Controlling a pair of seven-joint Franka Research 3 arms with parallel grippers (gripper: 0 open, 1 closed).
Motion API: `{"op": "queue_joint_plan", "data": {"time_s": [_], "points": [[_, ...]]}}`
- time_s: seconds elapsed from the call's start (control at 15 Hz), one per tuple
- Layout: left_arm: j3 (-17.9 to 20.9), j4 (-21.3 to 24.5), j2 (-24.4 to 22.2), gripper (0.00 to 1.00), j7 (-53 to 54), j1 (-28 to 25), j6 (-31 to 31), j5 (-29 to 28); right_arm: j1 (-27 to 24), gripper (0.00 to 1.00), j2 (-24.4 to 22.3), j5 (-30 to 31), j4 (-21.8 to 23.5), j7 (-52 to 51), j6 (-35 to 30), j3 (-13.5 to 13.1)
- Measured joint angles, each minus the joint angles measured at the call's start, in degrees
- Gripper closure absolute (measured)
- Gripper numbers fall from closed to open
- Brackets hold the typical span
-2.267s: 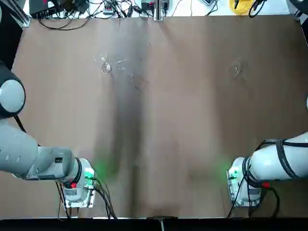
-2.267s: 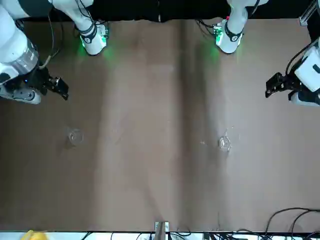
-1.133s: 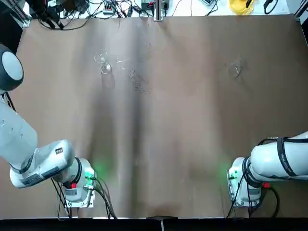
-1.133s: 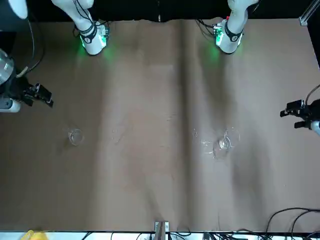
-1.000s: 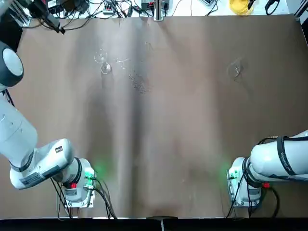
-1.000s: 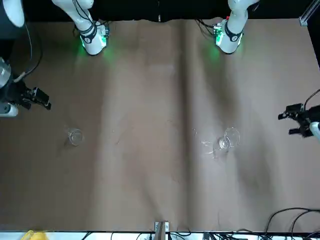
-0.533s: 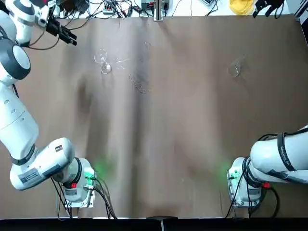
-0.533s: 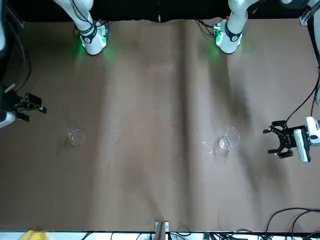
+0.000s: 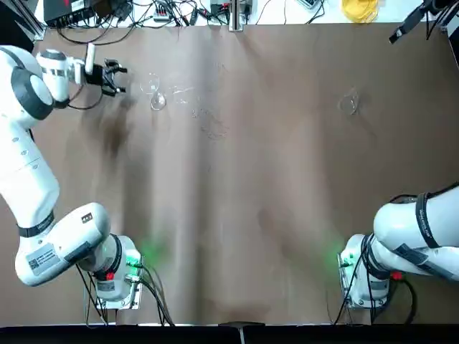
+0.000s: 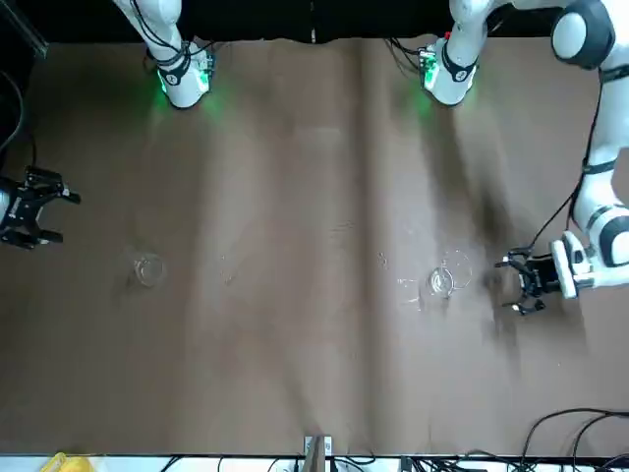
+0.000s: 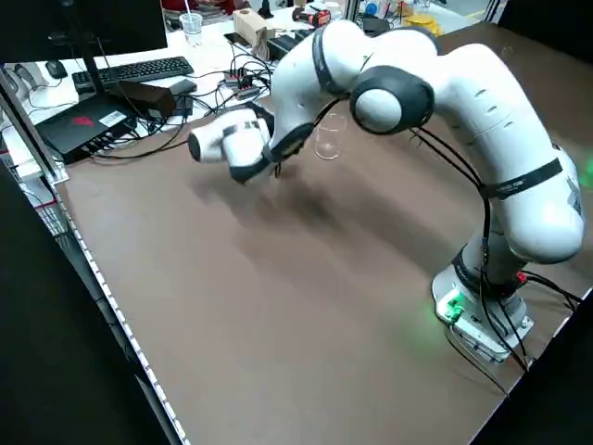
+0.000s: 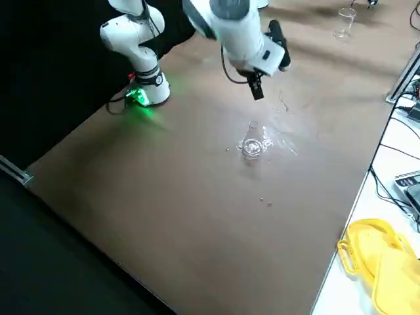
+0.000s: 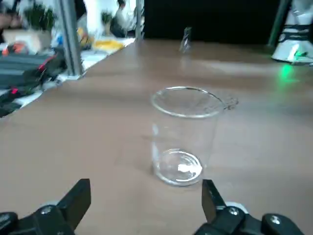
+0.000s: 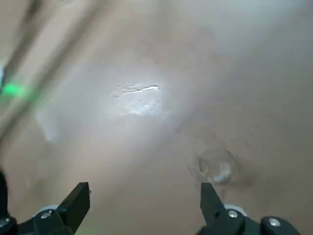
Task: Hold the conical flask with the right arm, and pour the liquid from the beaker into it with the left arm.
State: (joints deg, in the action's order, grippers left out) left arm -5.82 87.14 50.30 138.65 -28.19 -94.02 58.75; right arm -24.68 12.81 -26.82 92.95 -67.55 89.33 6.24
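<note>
On the far left of the table (image 9: 237, 215), in the top view, is the beaker (image 9: 158, 101), with the left gripper (image 9: 125, 80) just to its left. The conical flask (image 9: 348, 103) is far right; the right gripper (image 9: 394, 36) is farther off, beyond it. The left wrist view shows the left gripper wide open, holding nothing, and the beaker standing up. The right wrist view shows the right gripper open and empty too.

Yellow item (image 12: 377, 259), keyboard (image 11: 139, 71), monitor (image 11: 88, 26)

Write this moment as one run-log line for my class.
left gripper: open, beside beaker | right gripper: open, above table | beaker: upright | flask: upright, ungrasped
</note>
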Motion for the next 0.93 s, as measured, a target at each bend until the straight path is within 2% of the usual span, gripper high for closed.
{"op": "queue_joint_plan", "data": {"time_s": [0.27, 0.6, 0.67, 0.93], "points": [[-0.68, -0.2, 5.39, 0.0, 6.67, 0.26, 4.71, 3.22, -3.7, 0.0, 4.02, -5.14, 0.04, -19.34, -2.77, 0.0], [-1.69, -1.18, 7.61, 0.0, 6.9, 1.77, 6.41, 3.3, -7.16, 0.0, 11.0, -13.09, 0.21, -40.59, -6.37, 0.0], [-2.8, -1.89, 8.4, 0.0, 6.9, 2.69, 6.61, 3.73, -7.55, 0.0, 14.16, -16.7, 0.27, -46.28, -8.12, 0.01], [-3.64, -2.53, 8.96, 0.0, 6.92, 3.62, 7.18, 4.29, -8.18, 0.0, 21.07, -22.95, 0.39, -56.65, -8.47, 0.01]]}}
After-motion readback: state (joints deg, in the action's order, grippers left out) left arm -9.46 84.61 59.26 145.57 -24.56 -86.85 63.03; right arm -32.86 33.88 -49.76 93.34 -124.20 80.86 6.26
